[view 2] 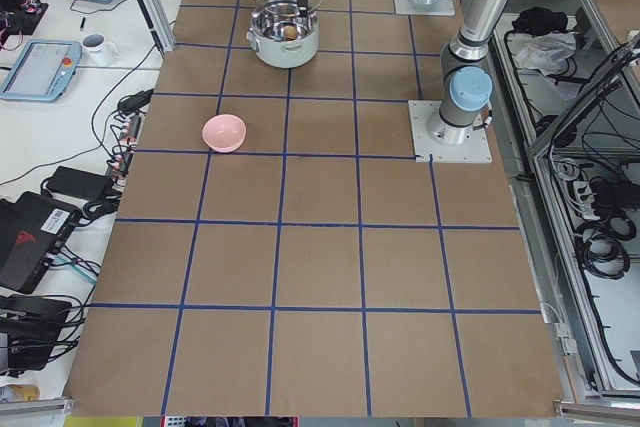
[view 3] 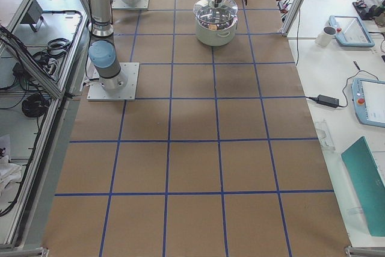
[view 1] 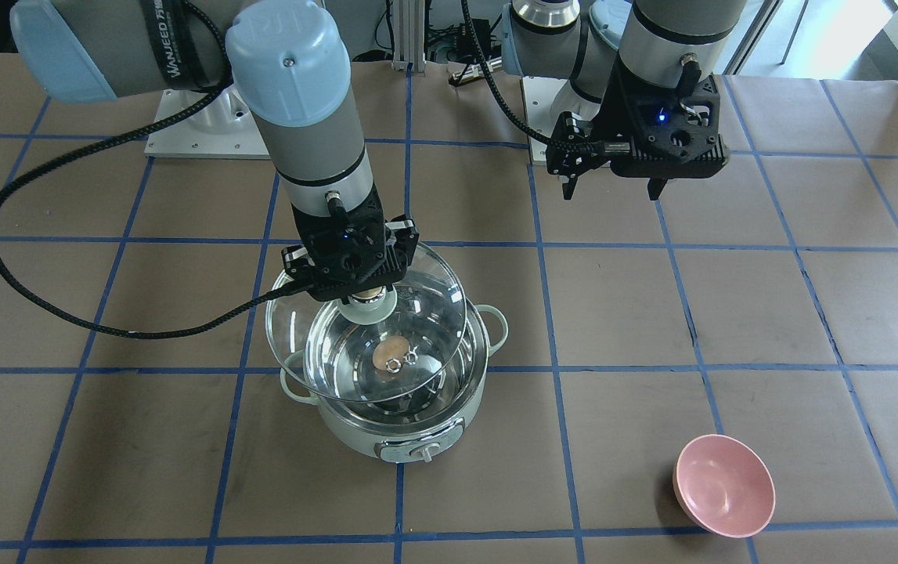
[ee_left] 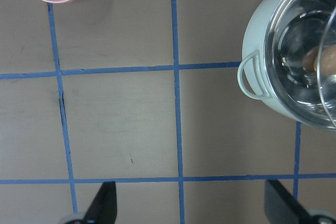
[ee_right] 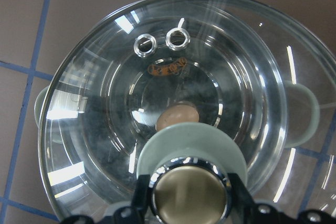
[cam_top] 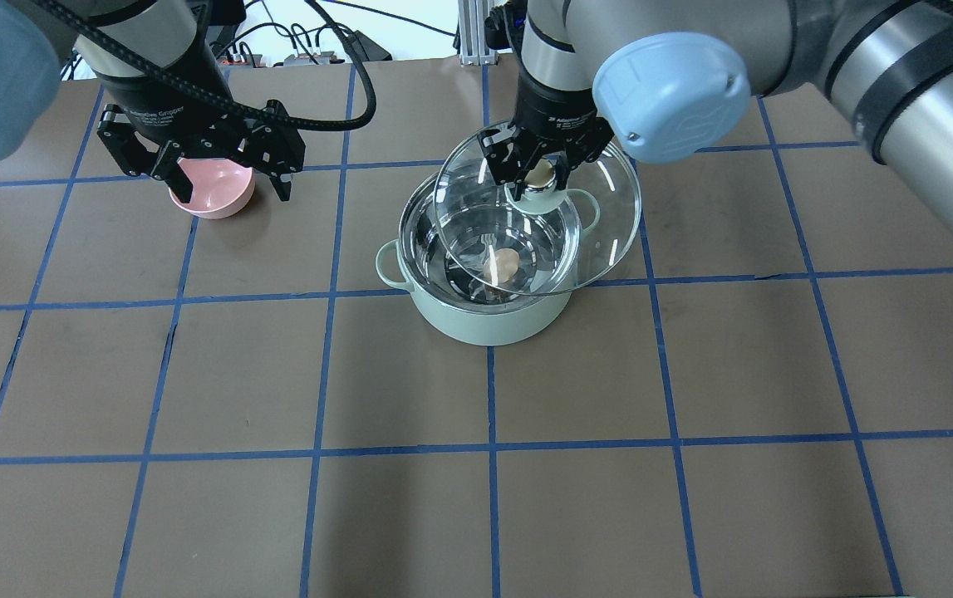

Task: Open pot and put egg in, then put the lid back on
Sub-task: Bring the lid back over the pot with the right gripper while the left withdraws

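The egg (cam_top: pixel 502 264) lies on the steel floor of the pot (cam_top: pixel 484 324). I see it partly through glass and glare, and in the left wrist view the glass rim cuts it in half. The pot stands near the middle of the worktop's length, about midway between the robot's edge and the operators' edge. Over it hangs the lid (cam_top: pixel 605 224), tilted, with the right gripper (cam_top: pixel 538 176) clamped on its knob (ee_right: pixel 189 195). Whether the lid's low edge touches the pot's rim I cannot tell. My right wrist camera shows the knob large but crops the gripper at the lower edge. The left gripper (view 1: pixel 613 186) hangs empty to the pot's left, its fingers (ee_left: pixel 102 205) spread wide. The pink bowl (view 1: pixel 724 486) sits nearer the operators' edge, and from overhead the left gripper hides part of it.
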